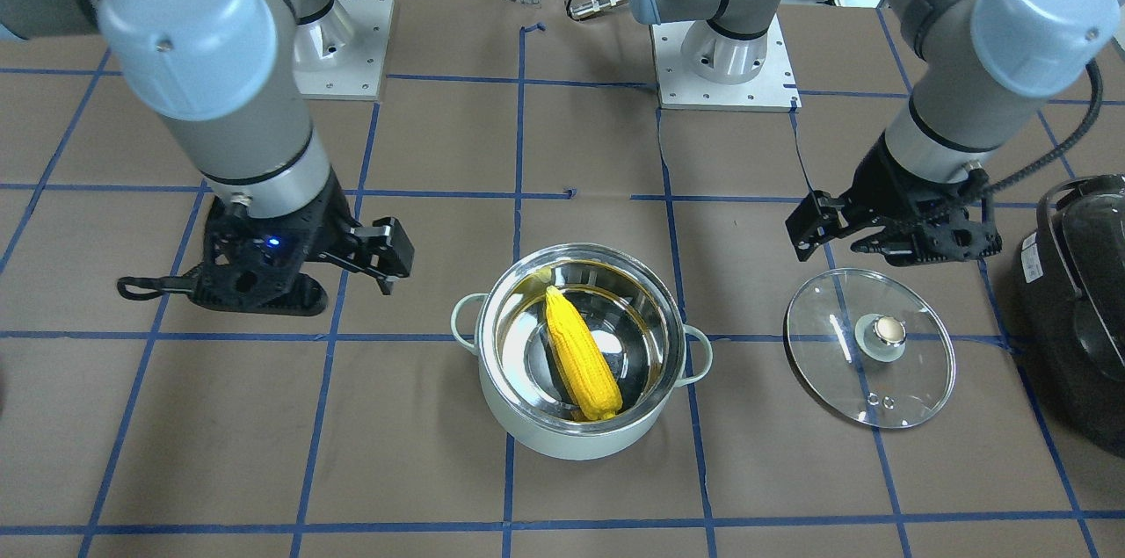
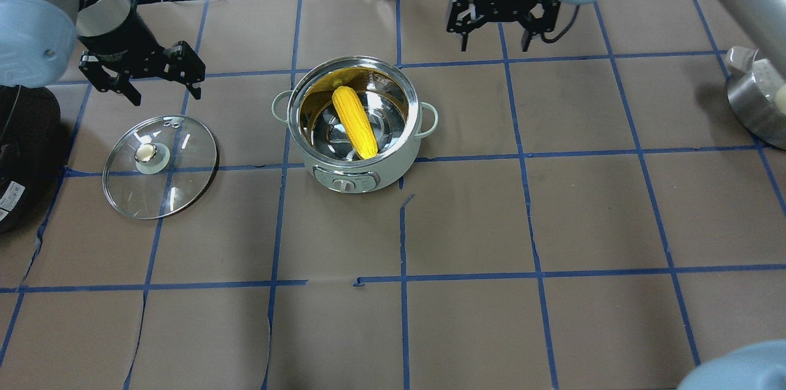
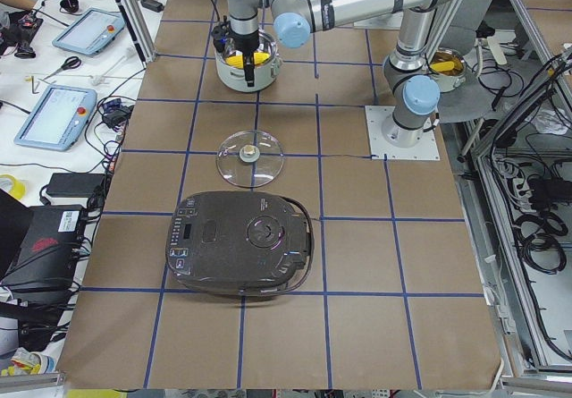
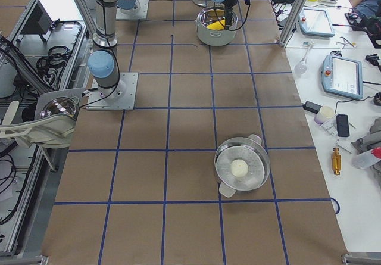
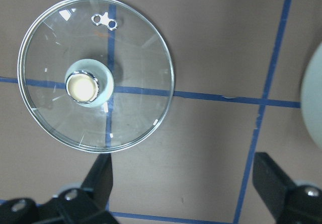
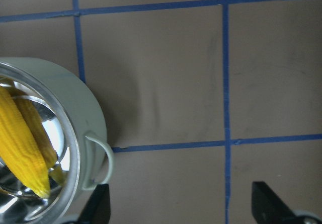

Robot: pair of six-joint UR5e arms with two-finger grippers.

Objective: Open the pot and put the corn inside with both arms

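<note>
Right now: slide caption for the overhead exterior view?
Corn cob in the open mint pot, glass lid beside it, left end effector and right end effector open.

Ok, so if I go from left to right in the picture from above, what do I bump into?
Black cooker, glass lid, pot with the corn inside, right gripper, steel pan.

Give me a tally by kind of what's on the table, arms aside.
Pots: 2, mint pot, steel pot
Lids: 1, glass lid
Food: 1, corn
Appliances: 1, black appliance
Unidentified: 1, white round item inside steel pot
Total: 6
</note>
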